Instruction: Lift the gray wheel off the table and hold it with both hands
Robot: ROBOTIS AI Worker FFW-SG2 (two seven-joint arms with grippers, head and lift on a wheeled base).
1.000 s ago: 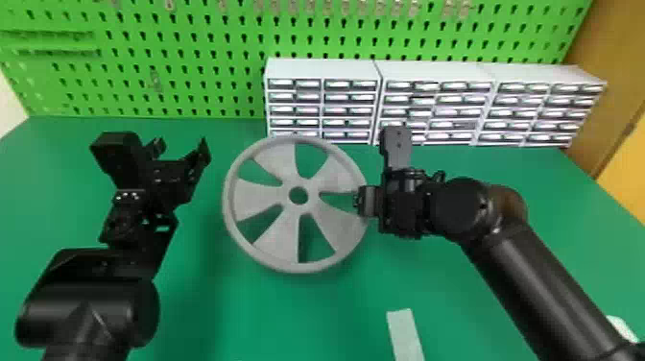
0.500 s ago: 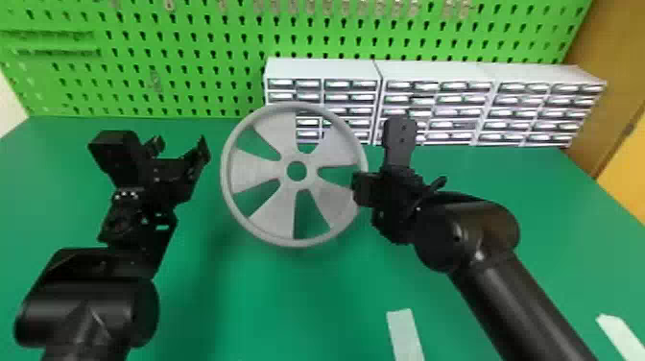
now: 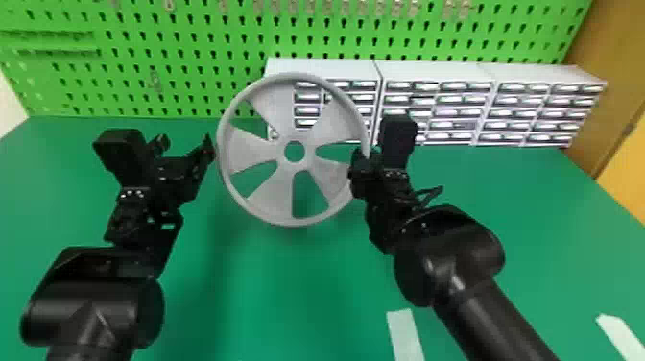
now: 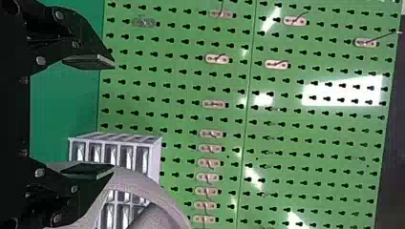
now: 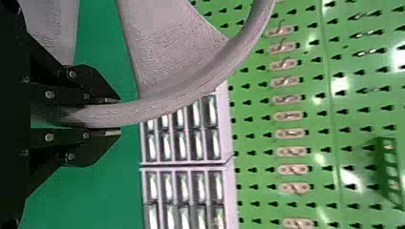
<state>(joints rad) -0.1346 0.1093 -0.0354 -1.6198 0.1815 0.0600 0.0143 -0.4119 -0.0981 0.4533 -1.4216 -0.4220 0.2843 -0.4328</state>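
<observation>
The gray wheel (image 3: 259,187) is held up in the air, tilted toward the head camera, with its hub hole facing it. My right gripper (image 3: 364,163) is shut on the rim at the wheel's right side; in the right wrist view the rim (image 5: 167,107) passes between the two fingers of that gripper (image 5: 114,116). Just left of the wheel is my left gripper (image 3: 192,144), its fingers spread. The left wrist view has this gripper (image 4: 107,117) open with nothing between its fingers, and the wheel (image 4: 157,214) beside its lower finger.
White drawer cabinets (image 3: 432,77) line the back of the green table (image 3: 288,297), behind the wheel's right part. A green pegboard (image 3: 192,57) rises behind them. Pale strips (image 3: 405,333) lie near the table's front right.
The wheel has risen from lower on the table side and its lower part has swung toward me, carried by my right gripper. My left arm has stayed nearly still.
</observation>
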